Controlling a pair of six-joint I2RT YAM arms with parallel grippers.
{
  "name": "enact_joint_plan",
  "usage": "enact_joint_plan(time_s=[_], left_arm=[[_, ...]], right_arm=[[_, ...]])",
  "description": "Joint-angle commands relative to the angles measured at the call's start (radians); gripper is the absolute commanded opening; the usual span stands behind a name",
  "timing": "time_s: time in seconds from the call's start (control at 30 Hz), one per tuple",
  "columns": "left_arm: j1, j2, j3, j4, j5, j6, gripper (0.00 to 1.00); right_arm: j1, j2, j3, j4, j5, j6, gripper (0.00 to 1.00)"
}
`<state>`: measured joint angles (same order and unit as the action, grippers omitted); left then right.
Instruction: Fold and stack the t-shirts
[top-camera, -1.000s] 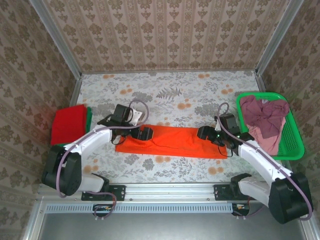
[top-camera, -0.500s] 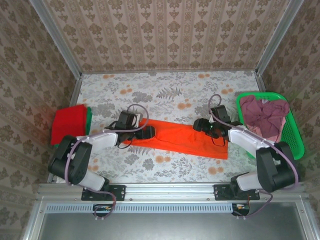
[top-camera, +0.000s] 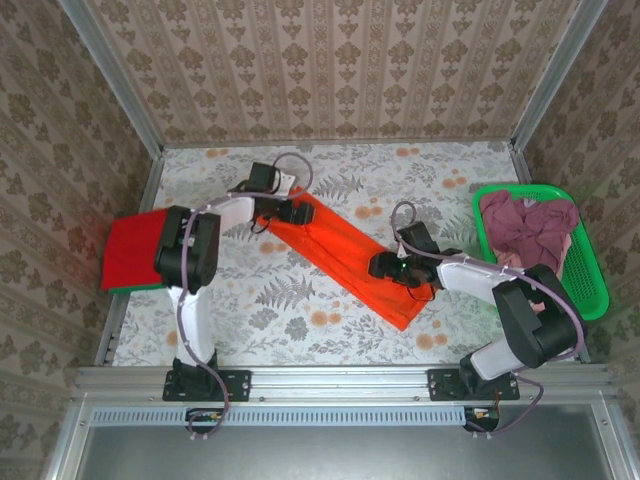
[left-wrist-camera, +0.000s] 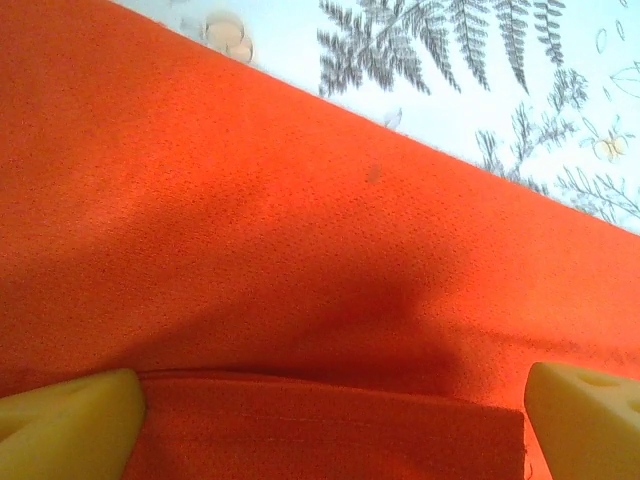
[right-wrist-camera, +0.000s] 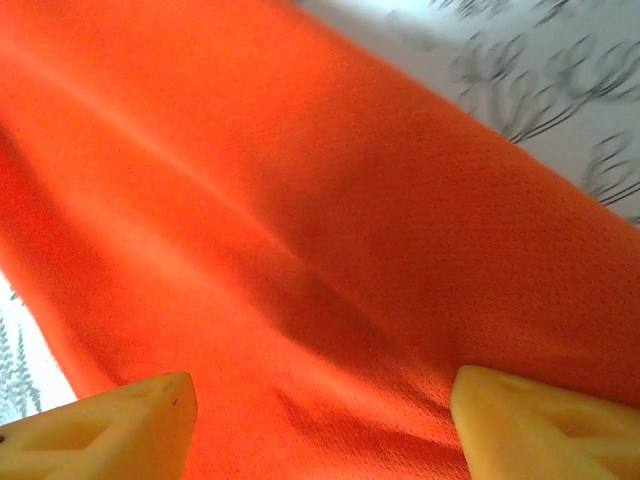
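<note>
Orange tee (top-camera: 345, 260), folded to a long narrow strip, lies diag. on the floral desk (top-camera: 300, 330) in top view, from far left-of-centre down to near right. L fingers (top-camera: 289, 211) sit at its far end, R fingers (top-camera: 384, 267) on its near half. Red tee (top-camera: 138, 248) is folded at the desk's left edge, on top of a dark green tee (top-camera: 132, 288); just a sliver of that shows at the near side. Green mesh basket (top-camera: 585, 290) at the right edge holds crumpled mauve tees (top-camera: 525, 232). Finger spread is too small to judge from up here.

Left wrist: orange tee (left-wrist-camera: 300, 250) covers most of the frame, flat on the desk (left-wrist-camera: 520, 90), leaf print showing top right. L fingers (left-wrist-camera: 65, 425), yellow tips, stand wide apart at the two bottom corners. A folded edge w/ a stitched hem runs btwn them; nothing pinched.

Right wrist: orange tee (right-wrist-camera: 330, 230) again, w/ soft creases. Desk (right-wrist-camera: 560, 90) shows top right & a bit at lower left. R fingers (right-wrist-camera: 545, 425) are apart, one tip in each bottom corner, cloth lying btwn & under them, not clamped on it as far as visible.
</note>
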<state>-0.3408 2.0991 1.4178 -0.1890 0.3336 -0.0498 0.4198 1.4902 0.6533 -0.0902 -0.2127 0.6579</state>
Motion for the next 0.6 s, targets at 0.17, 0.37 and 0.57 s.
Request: enact_joint_plan(time_s=[0.17,0.37,0.57], left_arm=[[0.044,0.327,0.464,-0.425,0.057,0.077,0.90],[0.046,0.357,0.553,-0.428,0.135,0.053,1.00],[0.049,0.319,0.529,-0.401,0.149,0.025,1.00]], right_arm=[[0.195,0.042,-0.001,-0.078,0.008,0.060,0.70],[0.343,0.150,0.146,-0.128,-0.032,-0.011,0.71],[0.394,0.170,0.244,-0.140,-0.045,-0.078,0.73]])
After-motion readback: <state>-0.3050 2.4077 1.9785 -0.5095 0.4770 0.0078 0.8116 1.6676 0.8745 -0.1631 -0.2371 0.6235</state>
